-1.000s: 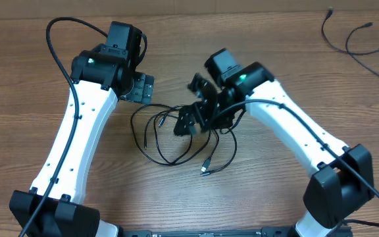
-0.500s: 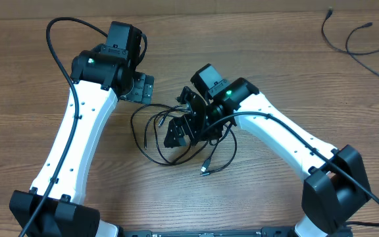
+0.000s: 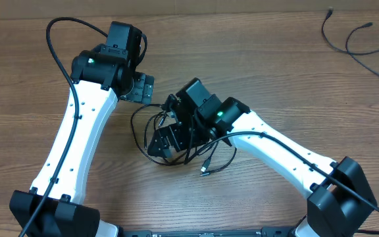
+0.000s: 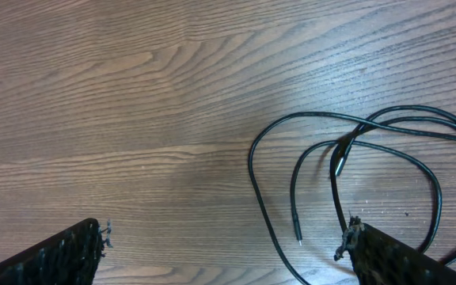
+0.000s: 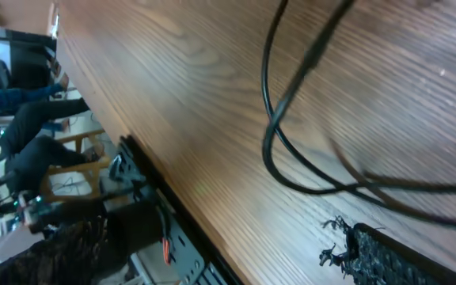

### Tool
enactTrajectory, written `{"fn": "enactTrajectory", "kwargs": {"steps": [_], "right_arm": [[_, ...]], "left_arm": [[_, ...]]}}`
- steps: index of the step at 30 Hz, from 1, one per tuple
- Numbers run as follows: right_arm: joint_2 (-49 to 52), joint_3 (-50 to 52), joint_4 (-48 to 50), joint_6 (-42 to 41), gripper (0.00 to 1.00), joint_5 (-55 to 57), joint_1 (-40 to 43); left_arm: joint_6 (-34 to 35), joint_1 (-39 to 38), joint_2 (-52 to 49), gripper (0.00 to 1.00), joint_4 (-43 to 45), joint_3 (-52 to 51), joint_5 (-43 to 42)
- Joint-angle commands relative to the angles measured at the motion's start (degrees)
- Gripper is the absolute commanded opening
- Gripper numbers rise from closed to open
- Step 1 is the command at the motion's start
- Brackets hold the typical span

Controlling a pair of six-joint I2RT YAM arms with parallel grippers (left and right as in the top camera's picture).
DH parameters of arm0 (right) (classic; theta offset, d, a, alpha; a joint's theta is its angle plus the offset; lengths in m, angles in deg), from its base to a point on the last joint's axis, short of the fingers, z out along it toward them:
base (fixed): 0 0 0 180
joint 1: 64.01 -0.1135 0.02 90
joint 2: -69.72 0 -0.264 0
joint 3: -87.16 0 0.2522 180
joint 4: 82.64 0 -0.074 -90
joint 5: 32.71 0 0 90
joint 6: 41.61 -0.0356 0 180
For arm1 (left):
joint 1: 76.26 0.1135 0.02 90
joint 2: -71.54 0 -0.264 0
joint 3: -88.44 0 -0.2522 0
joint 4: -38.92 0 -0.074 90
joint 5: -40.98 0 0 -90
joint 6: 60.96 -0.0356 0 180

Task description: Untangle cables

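Note:
The cables (image 3: 176, 157) lie as a tangle of thin black loops on the wooden table (image 3: 255, 59) at its centre, with two small plugs (image 3: 204, 170) at the near side. My right gripper (image 3: 165, 126) hovers open right over the tangle's left part. In the right wrist view its fingers (image 5: 406, 257) stand wide apart, with loops of cable (image 5: 291, 103) beyond them. My left gripper (image 3: 138, 88) is open just beyond the tangle's far left edge. In the left wrist view the cable loops (image 4: 332, 158) and a loose cable tip (image 4: 298, 231) lie on the wood between and ahead of its fingers (image 4: 398, 257), untouched.
A separate thin black cord (image 3: 357, 41) lies at the table's far right corner. The table's near edge (image 5: 145, 170) and the arms' base rail show in the right wrist view. Thick black cables run along both white arms.
My right arm has swung left and toward the near side, carrying its open gripper over the tangle's left part. The left arm and the cables have not visibly moved.

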Motion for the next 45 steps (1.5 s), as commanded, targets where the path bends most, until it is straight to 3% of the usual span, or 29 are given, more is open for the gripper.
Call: {"fn": "enactTrajectory", "kwargs": {"steps": [1, 7, 14, 19, 27, 32, 43, 45], "right_arm": [[-1.88, 0.24, 1.64, -2.34, 1.0, 3.17, -0.81], [-1.88, 1.16, 3.52, -3.69, 0.99, 4.79, -0.85], [-1.88, 10.27, 13.22, -10.95, 0.98, 3.65, -0.9], [-1.88, 13.57, 19.47, -11.08, 0.89, 2.64, -1.92], [-1.88, 13.62, 20.76, -10.91, 0.84, 11.67, -4.9], [-1.86, 13.62, 22.49, -10.91, 0.67, 15.34, -4.96], [-0.07, 13.62, 26.23, -10.86, 0.52, 17.25, -4.96], [0.85, 13.62, 26.29, -10.88, 0.43, 17.2, -4.96]], "left_arm": [[-0.85, 0.0, -0.35, 1.0, 0.17, -0.31, 0.72], [-0.85, 0.0, -0.35, 0.99, 0.17, -0.31, 0.72], [-0.85, 0.0, -0.35, 1.0, 0.17, -0.31, 0.72], [-0.85, 0.0, -0.35, 0.99, 0.17, -0.31, 0.72], [-0.85, 0.0, -0.35, 0.99, 0.17, -0.31, 0.72], [-0.85, 0.0, -0.35, 0.99, 0.17, -0.31, 0.72], [-0.85, 0.0, -0.35, 1.0, 0.17, -0.31, 0.72], [-0.85, 0.0, -0.35, 1.0, 0.17, -0.31, 0.72]]}}
